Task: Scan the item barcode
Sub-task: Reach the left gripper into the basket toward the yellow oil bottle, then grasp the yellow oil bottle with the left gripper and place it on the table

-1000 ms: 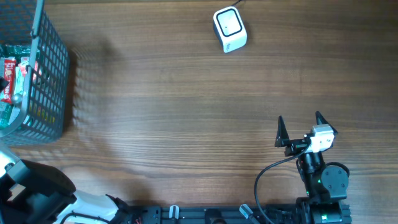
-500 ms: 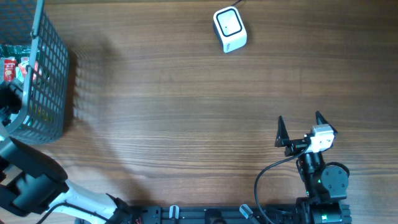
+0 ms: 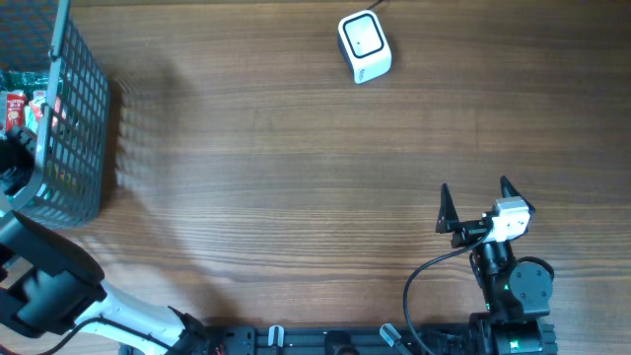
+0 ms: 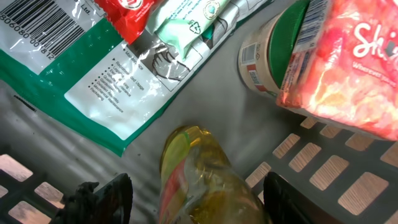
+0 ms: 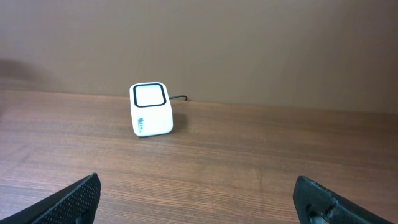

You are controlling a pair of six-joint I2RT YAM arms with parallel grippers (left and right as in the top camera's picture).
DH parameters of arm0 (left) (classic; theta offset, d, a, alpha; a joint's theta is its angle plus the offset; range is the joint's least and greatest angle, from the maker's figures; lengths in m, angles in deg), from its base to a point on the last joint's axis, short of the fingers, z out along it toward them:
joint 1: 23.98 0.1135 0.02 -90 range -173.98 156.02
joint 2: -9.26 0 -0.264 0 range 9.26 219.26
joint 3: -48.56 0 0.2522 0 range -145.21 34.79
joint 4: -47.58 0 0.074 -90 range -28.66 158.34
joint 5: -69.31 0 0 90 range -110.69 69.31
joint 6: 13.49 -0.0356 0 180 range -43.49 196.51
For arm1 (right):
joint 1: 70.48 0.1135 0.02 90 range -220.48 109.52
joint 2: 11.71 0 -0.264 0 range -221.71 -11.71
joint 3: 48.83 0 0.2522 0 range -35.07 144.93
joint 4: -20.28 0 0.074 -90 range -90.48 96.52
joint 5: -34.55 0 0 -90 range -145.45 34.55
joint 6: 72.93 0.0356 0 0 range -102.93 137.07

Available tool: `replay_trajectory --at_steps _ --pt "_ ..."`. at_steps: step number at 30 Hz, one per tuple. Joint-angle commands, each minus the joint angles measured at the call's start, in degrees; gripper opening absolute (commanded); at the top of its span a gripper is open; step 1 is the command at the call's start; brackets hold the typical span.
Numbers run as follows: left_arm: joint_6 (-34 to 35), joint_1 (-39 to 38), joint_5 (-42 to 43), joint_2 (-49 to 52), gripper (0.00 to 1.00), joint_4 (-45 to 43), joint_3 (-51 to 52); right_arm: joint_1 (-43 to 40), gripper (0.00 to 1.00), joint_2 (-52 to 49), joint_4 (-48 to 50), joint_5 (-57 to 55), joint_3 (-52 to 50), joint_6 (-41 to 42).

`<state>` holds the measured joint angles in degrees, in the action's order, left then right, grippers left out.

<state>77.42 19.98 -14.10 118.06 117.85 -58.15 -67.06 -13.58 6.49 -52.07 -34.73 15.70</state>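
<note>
Left jaws: the left gripper [image 4: 195,200] stands about half open, straddling a glossy yellow-green rounded plastic pack [image 4: 199,168]. A gap shows at one finger, so it is not clamped.
Item: the pack lies between the jaws on the floor of the grey slotted basket [image 4: 323,168].
Handling: probably light, slick and easy to dent. A soft squeeze across its rounded middle looks best.
Beyond the jaws: a green-and-white barcoded foil pouch [image 4: 74,68], a green-lidded round tub [image 4: 273,56] and a pink crinkly bag [image 4: 348,68].
Right jaws: the right gripper [image 5: 199,202] is spread wide and empty, with the white boxy scanner [image 5: 150,109] well ahead of it.
</note>
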Motion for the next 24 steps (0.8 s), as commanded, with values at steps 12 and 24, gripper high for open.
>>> replay_trajectory --at_steps 12,24 --pt "-0.46 -0.24 1.55 0.72 0.46 0.22 0.48 -0.39 1.00 0.20 0.11 -0.55 -0.04 0.04" --pt "2.80 -0.22 1.51 -5.60 0.34 -0.22 -10.60 -0.39 1.00 0.20 0.11 -0.55 -0.04 0.04"
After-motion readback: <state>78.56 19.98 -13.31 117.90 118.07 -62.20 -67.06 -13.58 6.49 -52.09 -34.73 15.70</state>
